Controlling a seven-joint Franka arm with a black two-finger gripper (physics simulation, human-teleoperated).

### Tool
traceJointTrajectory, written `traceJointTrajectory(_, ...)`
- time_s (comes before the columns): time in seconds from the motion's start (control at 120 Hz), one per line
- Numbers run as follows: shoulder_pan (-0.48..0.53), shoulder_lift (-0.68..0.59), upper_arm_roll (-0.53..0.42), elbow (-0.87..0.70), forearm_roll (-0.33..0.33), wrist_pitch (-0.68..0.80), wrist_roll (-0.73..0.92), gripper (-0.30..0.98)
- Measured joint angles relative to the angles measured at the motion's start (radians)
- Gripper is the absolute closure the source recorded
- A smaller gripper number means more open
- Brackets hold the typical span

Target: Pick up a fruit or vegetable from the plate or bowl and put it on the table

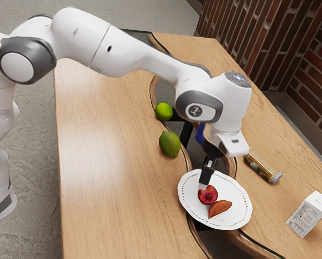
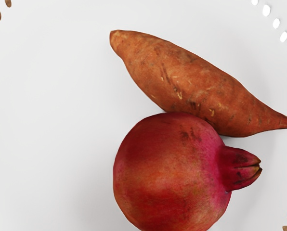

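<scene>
Red pomegranate point(image 1: 207, 195) and orange-brown sweet potato point(image 1: 220, 209) lie side by side on the white plate point(image 1: 239, 205), their sides meeting or nearly so. The gripper point(image 1: 203, 186) points down at the pomegranate, which sits directly under it or a touch toward the exterior view's right; contact is uncertain. Whether the gripper is open or closed, I cannot tell. The sweet potato is farther from it, past the pomegranate, its long axis slanting across the plate and its thinner tip on the side the pomegranate's crown faces. The pomegranate seems the likelier pick: a short descent, gripping across its round body, clear of the sweet potato, then a lift over the rim to bare tabletop point(image 1: 107, 172).
</scene>
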Motion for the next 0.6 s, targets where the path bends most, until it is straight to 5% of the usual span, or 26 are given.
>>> traceJointTrajectory(0.525, -0.001, 0.109, -0.003, 0.029, -0.004, 0.018, 0.009, 0.00)
traceJointTrajectory(0.6, -0.003, 0.114, -0.006, 0.030, -0.004, 0.022, 0.010, 0.09)
